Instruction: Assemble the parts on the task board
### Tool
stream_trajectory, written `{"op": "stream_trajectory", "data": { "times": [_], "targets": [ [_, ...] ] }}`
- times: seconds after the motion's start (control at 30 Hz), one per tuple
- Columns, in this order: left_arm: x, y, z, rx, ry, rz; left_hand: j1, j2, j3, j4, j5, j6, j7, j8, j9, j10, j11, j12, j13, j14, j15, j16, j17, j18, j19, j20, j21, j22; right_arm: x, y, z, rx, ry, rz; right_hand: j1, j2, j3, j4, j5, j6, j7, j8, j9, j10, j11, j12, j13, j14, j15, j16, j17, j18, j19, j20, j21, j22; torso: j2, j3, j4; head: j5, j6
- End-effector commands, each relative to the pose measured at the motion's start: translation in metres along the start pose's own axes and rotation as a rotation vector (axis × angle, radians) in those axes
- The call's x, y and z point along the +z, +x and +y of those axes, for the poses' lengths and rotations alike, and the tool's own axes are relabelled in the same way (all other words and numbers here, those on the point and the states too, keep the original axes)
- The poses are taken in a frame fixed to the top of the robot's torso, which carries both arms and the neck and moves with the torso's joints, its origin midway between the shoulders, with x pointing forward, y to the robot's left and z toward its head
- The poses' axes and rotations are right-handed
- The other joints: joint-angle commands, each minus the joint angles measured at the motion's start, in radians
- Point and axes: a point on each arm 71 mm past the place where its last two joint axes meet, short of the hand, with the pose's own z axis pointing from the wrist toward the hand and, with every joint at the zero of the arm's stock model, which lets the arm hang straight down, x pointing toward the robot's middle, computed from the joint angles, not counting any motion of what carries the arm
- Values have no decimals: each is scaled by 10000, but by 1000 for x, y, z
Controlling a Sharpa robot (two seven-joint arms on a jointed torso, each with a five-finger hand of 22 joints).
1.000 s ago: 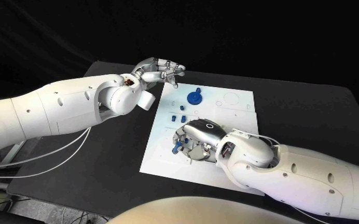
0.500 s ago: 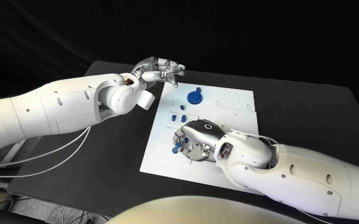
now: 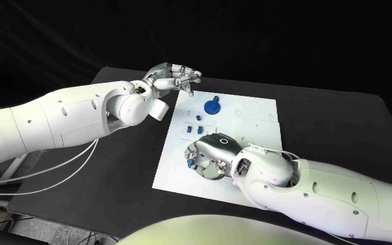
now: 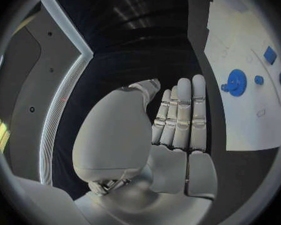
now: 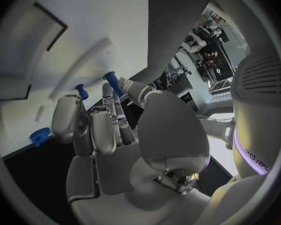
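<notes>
The white task board lies mid-table. A blue gear stands on its far part, also seen from the left wrist. Small blue parts sit below the gear. My right hand hovers low over the board's near left part. It pinches a blue peg between thumb and fingertip, and blue shows by its fingers. Another small blue part stands on the board just beyond. My left hand hangs off the board's far left corner, fingers curled together and holding nothing.
The black table extends to the right of the board and to its left. My left forearm crosses the table's left side. White cables hang by the left edge.
My right hand has slid slightly toward the board's near left edge with the peg. The left hand has stayed put.
</notes>
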Motion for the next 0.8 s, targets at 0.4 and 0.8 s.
{"op": "stream_trajectory", "data": {
  "times": [0.4, 0.8],
  "targets": [
    [0, 2, -1, -94, 36, 191, 8, 108, -5, -68, -54, -39, -6, -31, 9, -95, 12, 50, 17, -50, -5, -43, -3, 131, 25, 31, -40, -13, -15, -12, -6, 626, 25, -1492, -126, -396, -504, 102, -54, -822, -36, -474, -136, -274, -8, 104, 97, 238, 32, -25, -26, 8, -18, -3, -66, 823, -17, -2, -3, -54, 49],
    [0, 0, 0, -93, 3, 189, 3, 108, -7, -70, -55, -42, -6, -30, 10, -102, 12, 56, 20, -43, -6, -37, 0, 132, 32, 31, -43, -15, -70, -51, -54, 4072, 1272, -2231, 43, -45, -575, 294, 71, 533, 134, 36, 86, 811, -44, 861, 471, 291, 15, 54, 85, -47, 146, -1, 201, 985, -51, -18, -35, -458, 239]
  ]
}}
